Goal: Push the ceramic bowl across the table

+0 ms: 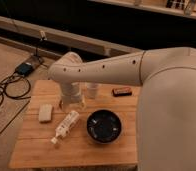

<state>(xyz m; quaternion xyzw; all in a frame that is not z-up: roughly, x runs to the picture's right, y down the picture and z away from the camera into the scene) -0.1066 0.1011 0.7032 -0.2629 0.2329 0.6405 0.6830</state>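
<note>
The ceramic bowl [105,126] is round, shallow and glossy black. It sits on the light-brown wooden table [36,145], right of centre and near the front. My white arm reaches in from the right and bends down over the table's back middle. The gripper [72,103] hangs at the end of the wrist, left of and behind the bowl, apart from it. It stands well above the tabletop next to a white bottle.
A white bottle [66,127] lies tilted left of the bowl. A white block [45,112] lies at the table's left. A small white cup [92,90] stands behind the gripper. A small dark object [122,91] lies at the back right. Cables [8,87] lie on the floor to the left.
</note>
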